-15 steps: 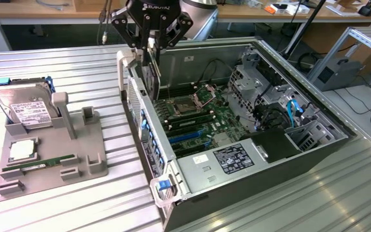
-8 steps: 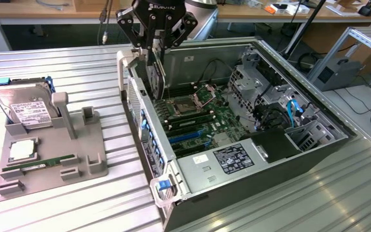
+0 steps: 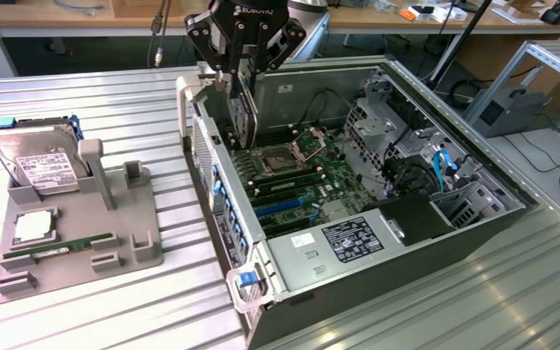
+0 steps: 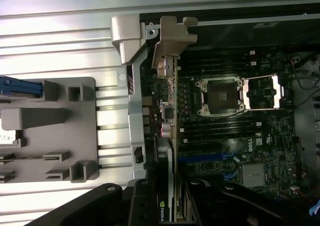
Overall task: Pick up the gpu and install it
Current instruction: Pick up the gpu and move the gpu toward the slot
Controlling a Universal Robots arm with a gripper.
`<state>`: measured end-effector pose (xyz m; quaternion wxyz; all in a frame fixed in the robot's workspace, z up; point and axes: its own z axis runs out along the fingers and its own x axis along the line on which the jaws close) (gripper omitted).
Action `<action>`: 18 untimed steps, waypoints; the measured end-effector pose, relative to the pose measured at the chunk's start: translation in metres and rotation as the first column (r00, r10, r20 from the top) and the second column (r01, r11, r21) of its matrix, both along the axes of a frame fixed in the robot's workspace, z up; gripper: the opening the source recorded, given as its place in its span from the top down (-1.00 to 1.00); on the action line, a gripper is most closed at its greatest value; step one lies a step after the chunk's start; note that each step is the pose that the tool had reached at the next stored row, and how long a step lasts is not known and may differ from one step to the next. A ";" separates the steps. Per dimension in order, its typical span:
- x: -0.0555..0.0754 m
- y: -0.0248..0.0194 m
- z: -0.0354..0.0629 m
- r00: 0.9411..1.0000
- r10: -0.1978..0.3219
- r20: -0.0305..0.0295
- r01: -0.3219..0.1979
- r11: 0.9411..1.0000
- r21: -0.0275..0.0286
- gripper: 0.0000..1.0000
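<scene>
Exterior view: the tool (image 3: 244,69), jaws part-closed, clamps the gpu (image 3: 245,117), which hangs upright on edge just inside the open computer case (image 3: 397,284), near its rear wall. Wrist view: the gpu (image 4: 173,111) shows edge-on over the case's motherboard (image 4: 225,136).

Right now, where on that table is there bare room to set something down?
Free: table strip between grey holder and computer case; table beyond the case, exterior view's right. Crowded: inside the case, where the gripper holds the gpu.
</scene>
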<state>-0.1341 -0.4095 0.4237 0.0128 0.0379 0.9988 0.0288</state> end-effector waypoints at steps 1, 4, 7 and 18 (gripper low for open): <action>0.001 0.0000 0.0000 1.000 0.000 0.000 0.000 1.000 0.000 0.47; 0.005 0.0000 0.0000 1.000 0.000 0.000 0.000 1.000 0.000 0.47; 0.007 0.0000 0.0000 1.000 0.000 0.000 0.000 1.000 0.000 0.47; 0.026 -0.0027 -0.0022 1.000 0.000 0.000 0.000 1.000 -0.002 0.47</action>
